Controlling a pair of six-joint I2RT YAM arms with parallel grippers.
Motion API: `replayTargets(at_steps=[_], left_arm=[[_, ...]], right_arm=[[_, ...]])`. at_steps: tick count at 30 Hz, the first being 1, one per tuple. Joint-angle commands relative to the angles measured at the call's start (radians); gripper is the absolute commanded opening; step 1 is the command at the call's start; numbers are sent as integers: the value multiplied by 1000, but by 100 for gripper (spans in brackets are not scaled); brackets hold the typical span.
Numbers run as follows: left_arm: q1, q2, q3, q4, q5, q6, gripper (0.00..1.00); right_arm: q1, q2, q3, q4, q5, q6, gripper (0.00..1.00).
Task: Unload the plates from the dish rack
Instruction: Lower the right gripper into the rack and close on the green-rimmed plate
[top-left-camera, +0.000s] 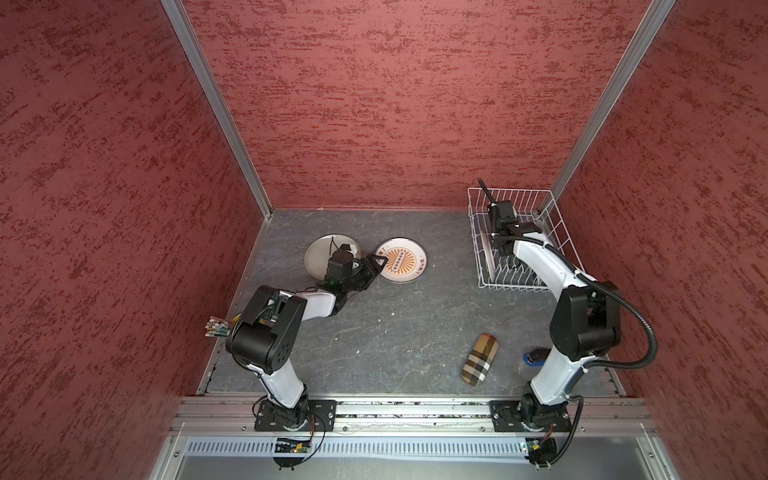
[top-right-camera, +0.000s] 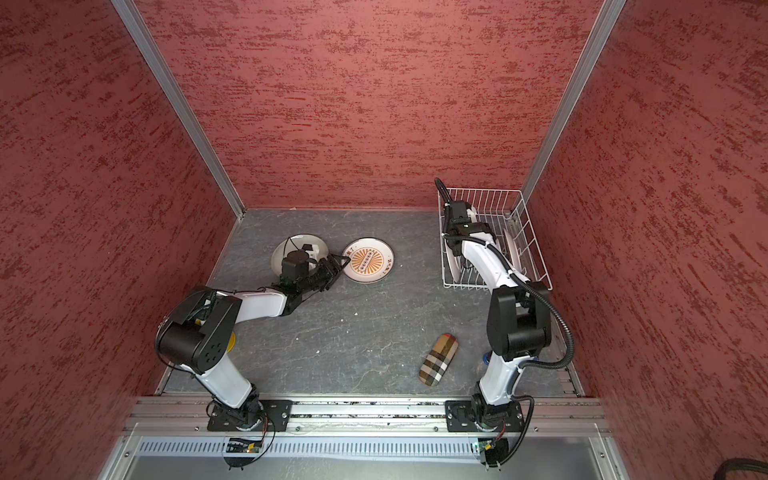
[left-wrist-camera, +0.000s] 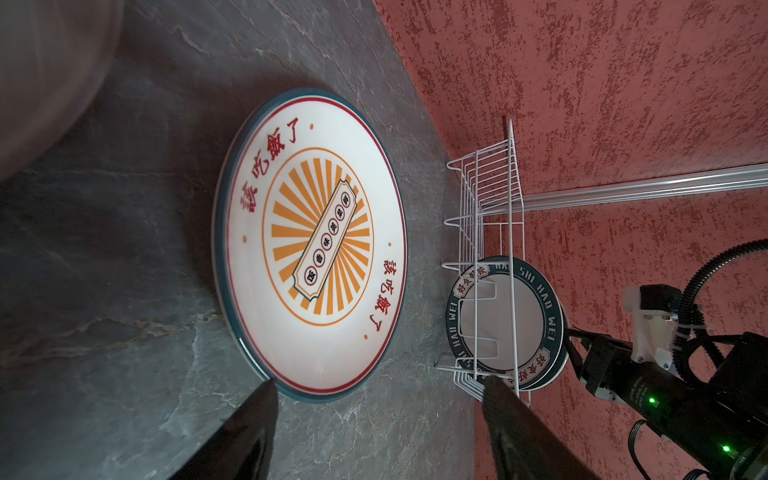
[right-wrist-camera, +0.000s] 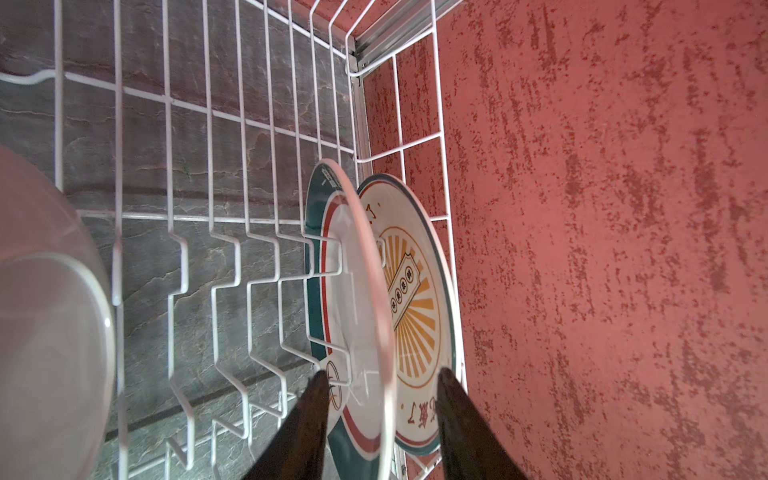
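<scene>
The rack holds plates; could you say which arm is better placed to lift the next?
Right: its gripper is inside the rack, jaws straddling an upright plate's rim. The left gripper is across the table.

I see dish rack (top-left-camera: 557, 245) in far right corner | plates (right-wrist-camera: 361, 299) upright inside | flat plate (top-left-camera: 318, 257) left of centre | second flat plate (top-left-camera: 401, 262) just beside, right | case (top-left-camera: 480, 359) front right

Lab test booth, red panel walls (top-left-camera: 374, 104), aluminium frame rail (top-left-camera: 415, 411)

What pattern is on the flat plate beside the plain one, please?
The plate shows an orange sunburst, red lettering, teal rim; clearest in left wrist view.
</scene>
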Motion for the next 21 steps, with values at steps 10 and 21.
replayTargets(at_steps=[10, 21], left_arm=[[-11, -13, 22, 6, 4, -1, 78], [-24, -26, 23, 8, -10, -10, 78]], right_arm=[[-25, 7, -57, 94, 20, -39, 36], [-29, 24, -119, 196, 94, -97, 30]])
